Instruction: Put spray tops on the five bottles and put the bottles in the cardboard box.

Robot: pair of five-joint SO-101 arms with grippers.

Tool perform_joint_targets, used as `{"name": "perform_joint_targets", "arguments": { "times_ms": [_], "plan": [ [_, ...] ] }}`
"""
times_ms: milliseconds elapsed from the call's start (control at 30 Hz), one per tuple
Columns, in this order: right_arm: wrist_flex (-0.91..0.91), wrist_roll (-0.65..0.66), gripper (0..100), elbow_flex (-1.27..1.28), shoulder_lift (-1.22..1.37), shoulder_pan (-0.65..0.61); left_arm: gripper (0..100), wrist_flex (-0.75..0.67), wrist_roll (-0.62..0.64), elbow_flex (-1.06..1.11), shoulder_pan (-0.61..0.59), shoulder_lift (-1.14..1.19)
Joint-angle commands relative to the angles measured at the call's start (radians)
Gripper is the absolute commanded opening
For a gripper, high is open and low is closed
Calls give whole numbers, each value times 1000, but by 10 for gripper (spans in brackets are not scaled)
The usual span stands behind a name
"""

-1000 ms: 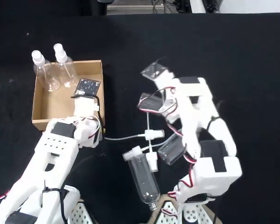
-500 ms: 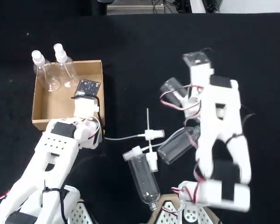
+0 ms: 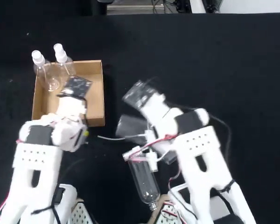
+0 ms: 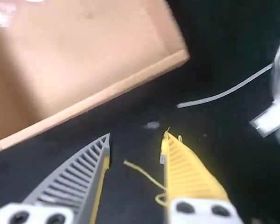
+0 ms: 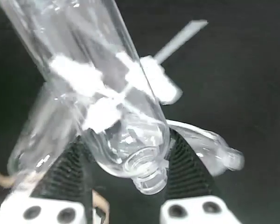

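You hold one bottle
Your R gripper [image 5: 128, 142] grips a bottle [image 5: 98, 60]. Your L gripper [image 4: 137, 137]: open, nothing in it, by the box [image 3: 99, 88], upper left of frame.

Not a single word, label, number or sign can be read anywhere. The cardboard box [image 3: 94, 100] shows plain brown sides, and the clear bottle [image 5: 121, 140] carries no legible print.
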Motion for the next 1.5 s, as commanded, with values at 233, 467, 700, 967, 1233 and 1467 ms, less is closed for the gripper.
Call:
{"name": "perform_joint_targets", "arguments": {
  "times_ms": [233,467,700,967,1233,1467],
  "plan": [
    [-28,-72,15,-10,-33,-457,170,155,-302,-125,-521,-138],
    [-284,-183,16,151,88,-528,170,153,-339,-45,-615,-147],
    [-345,-249,261,150,203,-528,170,155,-333,-18,-610,-147],
    [-43,-241,309,24,48,-532,170,153,-338,22,-572,-147],
    [18,-164,137,165,-234,-554,170,224,-333,13,-303,-147],
    [-84,-163,139,260,-176,-654,170,218,-333,22,-156,-140]
  ]
}}
